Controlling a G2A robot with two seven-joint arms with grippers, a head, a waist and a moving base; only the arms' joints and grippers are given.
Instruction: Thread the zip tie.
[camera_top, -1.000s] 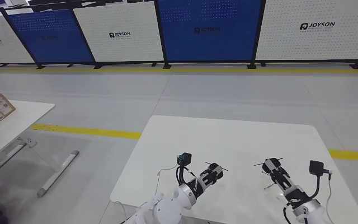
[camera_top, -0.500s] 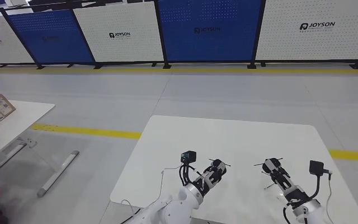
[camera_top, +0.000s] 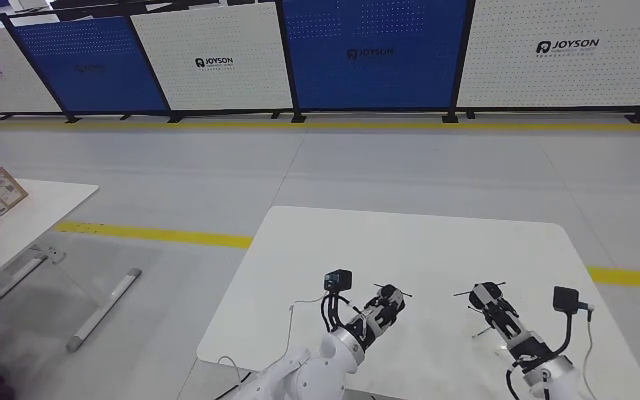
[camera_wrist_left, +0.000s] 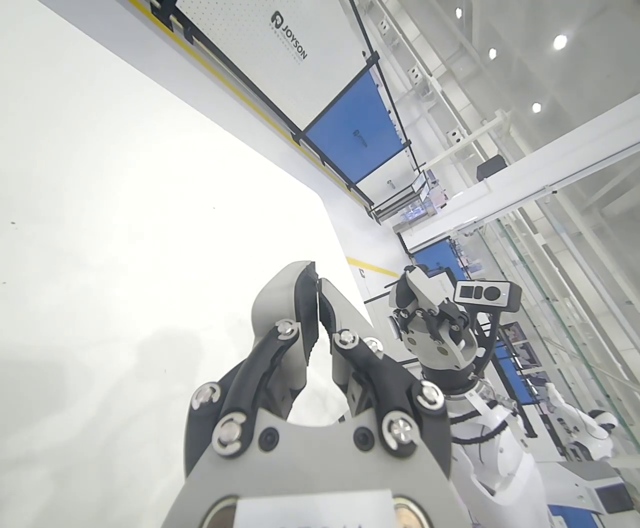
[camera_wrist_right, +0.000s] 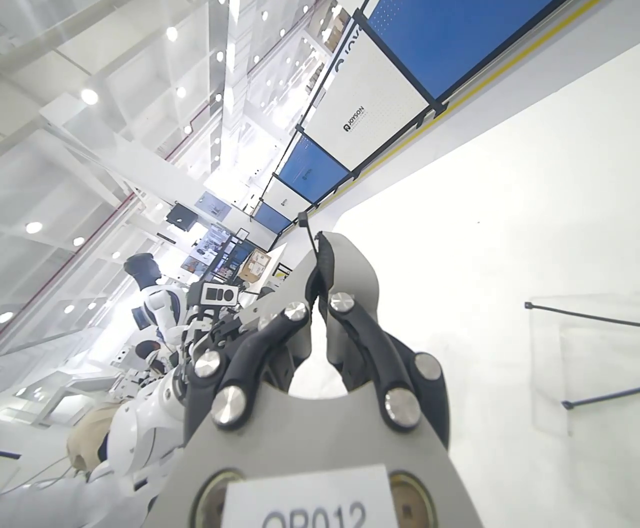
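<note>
A white desk (camera_top: 400, 240) carries the work, with a yellow floor line (camera_top: 150, 235) past its far edge and a fence of blue and white panels (camera_top: 375, 55) well beyond that. Both arms come in over the near edge. The left gripper (camera_top: 390, 296) sits about midway along that edge and the right gripper (camera_top: 485, 293) is nearer the right edge, the two well apart with white desk top between them. The right wrist view shows the right gripper (camera_wrist_right: 319, 250) with its jaws pinching the black zip tie (camera_wrist_right: 306, 227). The strap runs out to both sides across the tips, with the square head at one end, held above the desk. From the top the zip tie (camera_top: 462, 294) is a thin dark line crossing the tip, roughly parallel to the near edge. The same wrist view shows two spare ties (camera_wrist_right: 580, 313) lying flat on a clear sheet (camera_wrist_right: 560, 360) on the desk beside that arm. The left wrist view shows the left gripper (camera_wrist_left: 318, 285) with its jaws pressed together, and the right gripper (camera_wrist_left: 417, 285) farther off. A fine dark line crosses the left tip in the top view, too thin to identify.
</note>
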